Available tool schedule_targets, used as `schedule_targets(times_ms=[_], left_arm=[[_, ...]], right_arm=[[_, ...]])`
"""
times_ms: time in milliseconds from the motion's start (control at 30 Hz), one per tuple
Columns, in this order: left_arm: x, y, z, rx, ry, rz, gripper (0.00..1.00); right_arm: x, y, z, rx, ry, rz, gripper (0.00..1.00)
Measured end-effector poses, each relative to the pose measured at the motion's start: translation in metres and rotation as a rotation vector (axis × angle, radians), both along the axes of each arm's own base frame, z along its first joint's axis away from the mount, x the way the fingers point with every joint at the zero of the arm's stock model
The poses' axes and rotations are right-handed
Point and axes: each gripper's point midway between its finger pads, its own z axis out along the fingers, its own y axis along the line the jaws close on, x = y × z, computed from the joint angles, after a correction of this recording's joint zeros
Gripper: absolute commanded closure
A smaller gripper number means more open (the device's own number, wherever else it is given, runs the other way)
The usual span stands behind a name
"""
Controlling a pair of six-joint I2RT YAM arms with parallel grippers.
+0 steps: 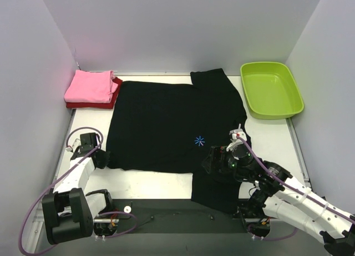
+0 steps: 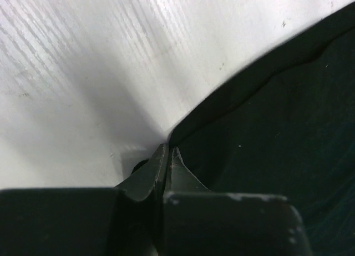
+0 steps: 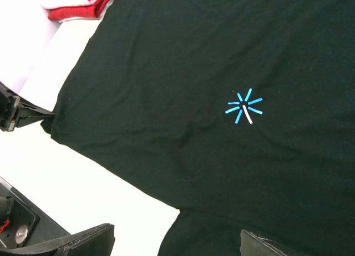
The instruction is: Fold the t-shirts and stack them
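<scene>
Black t-shirt [image 1: 161, 123] is spread flat across the table [image 1: 155, 184], chest up, and its blue starburst mark [image 1: 199, 140] sits a little toward the near-right of the body. One sleeve points away from me at the far side. The other hangs toward me over the table's dark near edge.

My left end effector [image 1: 104, 157] is down at the black t-shirt's near-left corner. In the wrist view the fingers [image 2: 158, 167] are pressed flat together, and the corner of the hem is nipped between the tips, pulled to a small point.

My right end effector [image 1: 212, 159] hangs above the black t-shirt, just to the near side of the starburst mark. The jaws are spread wide and grip nothing, with only cloth and a wedge of table showing between them.

Off the black t-shirt's far-left corner, the pink t-shirt [image 1: 89, 86] lies folded on top of the dark red t-shirt [image 1: 94, 105], whose edge just touches the black cloth. Past the far sleeve on the right sits the lime-green tub [image 1: 272, 64], apart from the black t-shirt.
</scene>
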Motion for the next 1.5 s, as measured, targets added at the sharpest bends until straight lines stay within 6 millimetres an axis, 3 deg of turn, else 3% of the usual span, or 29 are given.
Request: schedule_targets(times_ms=[67, 133, 233, 333, 600, 1000, 1500], left_arm=[[-0.003, -0.002, 0.0, -0.006, 0.01, -0.011, 1.0], [-0.006, -0.005, 0.003, -0.016, 0.013, -0.025, 0.71], [-0.008, -0.008, 0.011, -0.02, 0.014, -0.048, 0.46], [-0.012, -0.009, 0.018, -0.019, 0.024, -0.06, 0.42], [-0.028, -0.012, 0.026, -0.02, 0.046, -0.08, 0.41], [-0.044, -0.028, 0.015, -0.049, 0.14, -0.118, 0.41], [-0.051, -0.008, -0.002, 0.034, 0.298, -0.049, 0.4]], right_arm=[[0.0, -0.001, -0.002, -0.008, 0.007, 0.0, 0.04], [-0.001, -0.001, -0.004, -0.015, 0.014, -0.001, 0.04], [-0.001, 0.0, -0.008, -0.023, 0.028, -0.003, 0.05], [-0.001, 0.002, -0.012, -0.032, 0.041, 0.001, 0.05], [-0.002, 0.007, -0.016, -0.044, 0.054, 0.015, 0.04], [-0.002, 0.013, -0.014, -0.031, 0.046, 0.025, 0.05], [-0.002, 0.014, -0.017, -0.025, 0.043, 0.027, 0.04]])
